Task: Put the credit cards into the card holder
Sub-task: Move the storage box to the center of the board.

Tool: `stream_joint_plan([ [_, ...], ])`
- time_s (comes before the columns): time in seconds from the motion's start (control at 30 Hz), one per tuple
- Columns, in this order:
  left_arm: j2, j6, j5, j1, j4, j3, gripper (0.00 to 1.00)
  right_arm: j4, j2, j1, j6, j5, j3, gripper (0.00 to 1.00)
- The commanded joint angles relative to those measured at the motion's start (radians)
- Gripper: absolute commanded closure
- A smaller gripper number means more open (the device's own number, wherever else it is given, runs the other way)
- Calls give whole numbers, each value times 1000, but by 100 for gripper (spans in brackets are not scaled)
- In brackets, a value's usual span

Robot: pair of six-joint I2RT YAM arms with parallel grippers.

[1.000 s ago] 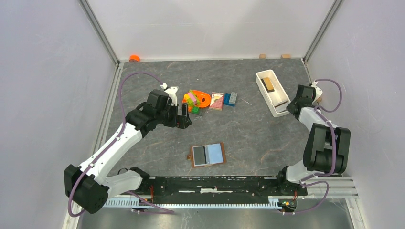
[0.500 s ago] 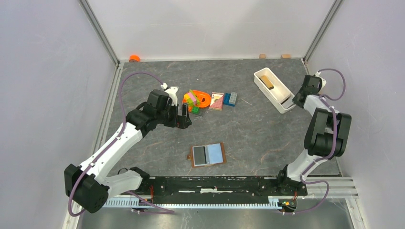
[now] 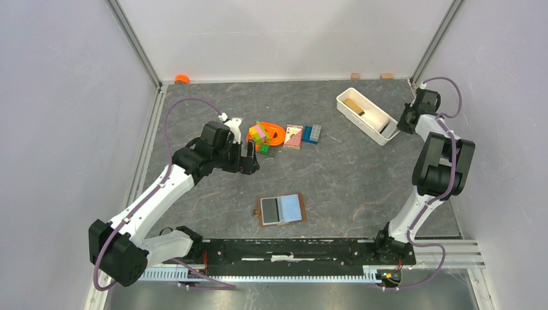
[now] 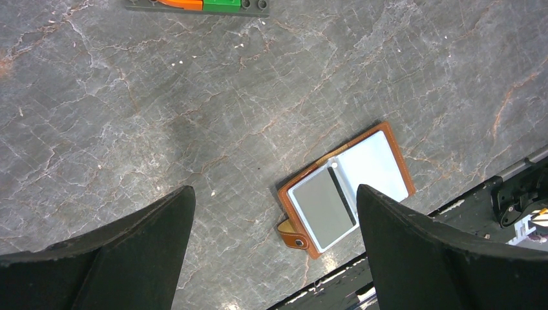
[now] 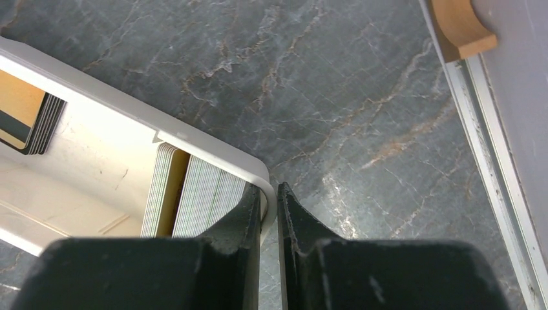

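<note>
The card holder [image 3: 282, 209] lies open near the front middle, with a dark grey card on its left half and a light blue card on its right; it also shows in the left wrist view [image 4: 346, 190]. My left gripper [image 3: 249, 158] is open and empty above bare table [image 4: 274, 192], behind and left of the holder. My right gripper [image 3: 400, 124] is shut on the corner wall of the white tray [image 3: 363, 116] at the back right [image 5: 270, 194]. The tray [image 5: 129, 116] holds a tan card stack [image 5: 22, 110] and cards standing on edge [image 5: 200, 200].
Colourful toy bricks with an orange ring [image 3: 268, 134], a pink-and-white block [image 3: 293, 136] and blue bricks [image 3: 312, 134] lie behind the left gripper. The right wall and its rail [image 5: 491, 161] are close to the right gripper, with a wooden piece [image 5: 460, 26] at the corner.
My right gripper has moved back toward the far right corner, dragging and turning the white tray with it. The left arm and the card holder have not moved.
</note>
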Motion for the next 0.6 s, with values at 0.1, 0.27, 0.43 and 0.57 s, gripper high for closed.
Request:
stream_joint_plan([
  [0.1,3,27,11,1,28,-2,0,-75,46,19,-82,-162,51,100],
  [0.27,3,27,13,1,29,-2,0,-116,63,66,-126,-163,76,100],
  [0.43,2,27,13,2,30,-4,0,-136,68,107,-144,-149,89,100],
  [0.57,0,27,14,2,28,-4,0,-148,55,121,-127,-144,107,100],
])
